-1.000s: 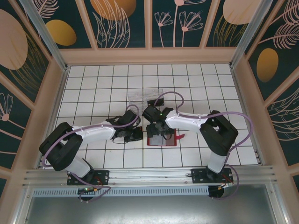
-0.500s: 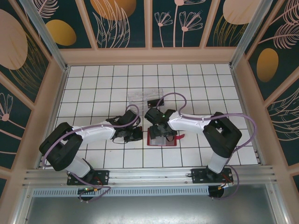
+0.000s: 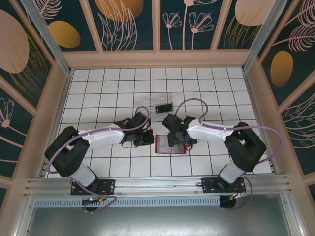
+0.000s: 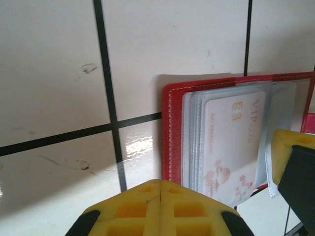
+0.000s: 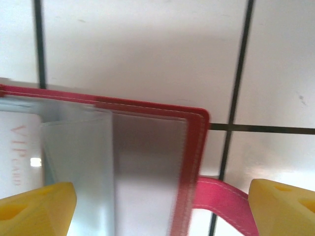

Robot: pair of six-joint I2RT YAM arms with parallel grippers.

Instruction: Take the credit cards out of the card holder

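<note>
Here's the left gripper (image 3: pixel 142 138), just left of the holder (image 3: pixel 170 145), fingers clenched tight with nothing between them. From its wrist view the yellow tips meet right at the holder's red edge; whether they touch it I cannot tell. My read is that it's parked there as a stop, ready to pin the cover so the holder won't slide when a card gets pulled.

Beyond the holder, the tray (image 3: pixel 153 103) has a dark card (image 3: pixel 162 106) lying in it (one out already, by the look of it).

Now the holder itself: flat on the tiles, open like a book, clear sleeves fanned up. A pale card (image 4: pixel 231 140) marked VIP sits tucked in a sleeve on the side away from the tab, so the job isn't finished.

Over the holder's right part hangs the right gripper (image 3: pixel 178 141), jaws spread wide and gripping nothing. In its wrist view the two yellow tips straddle the sleeves and the red edge, a sensible stance for coming down around a sleeve or a card edge.

Off the holder's right side the tab (image 5: pixel 221 195) trails loose on the tile, unfastened, which lets the cover lie open. Whether more cards hide in the stacked sleeves, I cannot tell.
</note>
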